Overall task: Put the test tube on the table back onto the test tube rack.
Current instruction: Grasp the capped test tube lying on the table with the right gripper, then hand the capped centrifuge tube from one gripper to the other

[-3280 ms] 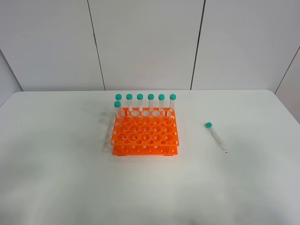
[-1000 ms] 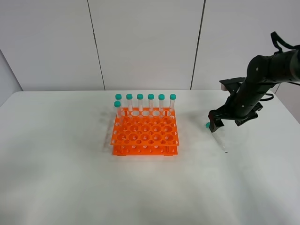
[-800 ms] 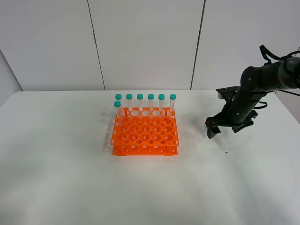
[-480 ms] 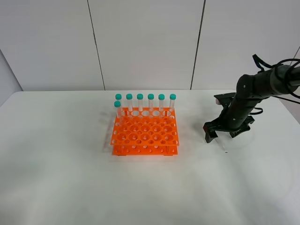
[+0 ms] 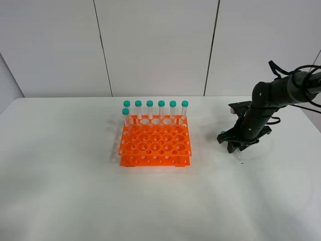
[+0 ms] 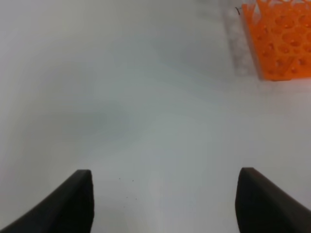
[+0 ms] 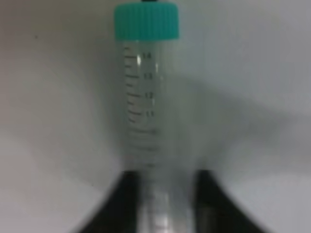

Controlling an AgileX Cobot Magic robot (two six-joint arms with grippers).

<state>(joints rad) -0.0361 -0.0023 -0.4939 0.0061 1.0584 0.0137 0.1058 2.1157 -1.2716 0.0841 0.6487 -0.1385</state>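
Now my right gripper is down on the table at the right of the high view. Its two fingers press against either side of the test tube, clamped on the lower body. It lies on the tabletop, as far as I can judge, its long axis running from the green cap at upper left to the pointed tip at lower right, straight out ahead of my wrist. The rack sits well apart toward the middle of the frame, so the carry goes leftward. My right arm comes in from the right edge, bent and pointing steeply down. My left gripper, fingers wide apart, hovers over bare table, out of the high view.
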